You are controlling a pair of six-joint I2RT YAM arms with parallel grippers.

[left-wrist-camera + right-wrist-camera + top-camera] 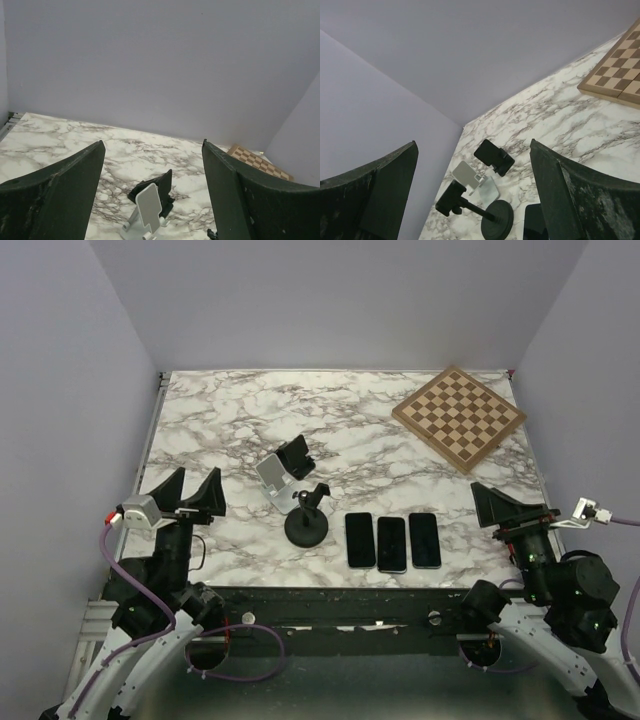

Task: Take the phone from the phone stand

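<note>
Phones (392,541): three flat in a row, lower centre.
Stands: white stand (271,476) just beside black stand (294,455), centre; whether either holds a phone, cannot tell.
Left gripper (195,480): fingers apart, empty.
Right gripper (508,508): fingers apart, empty.

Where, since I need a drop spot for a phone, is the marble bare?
Bare: the far-left corner of the marble table, behind the white folding stand; also the patch between the wooden chessboard and the three black phones. Crowded: near centre, around the black round-base stand.

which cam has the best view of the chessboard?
Top external: the chessboard is whole and unobstructed. Right wrist crops it at the frame edge; left wrist shows only a far-off sliver.
</note>
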